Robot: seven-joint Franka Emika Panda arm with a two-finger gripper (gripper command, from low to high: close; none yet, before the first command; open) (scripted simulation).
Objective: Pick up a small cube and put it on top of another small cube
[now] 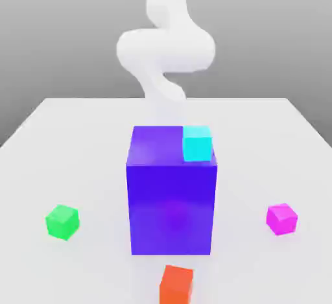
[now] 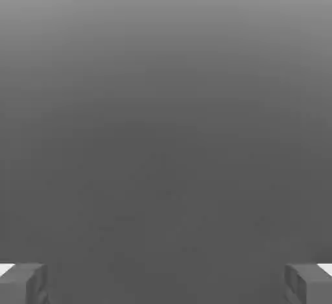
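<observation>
The small magenta cube [image 1: 282, 219] sits on the white table [image 1: 78, 134], at the exterior view's right. It rests flat on one face, turned a little so one corner points toward the camera. Its colour is plain and bright pink. It stands alone, well apart from the big blue block [image 1: 172, 199], and nothing touches it.

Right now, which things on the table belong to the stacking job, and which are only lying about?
For the job: magenta small cube; gripper, jaws apart.

Lying about: green cube, orange cube, cyan cube on the big blue block.
</observation>
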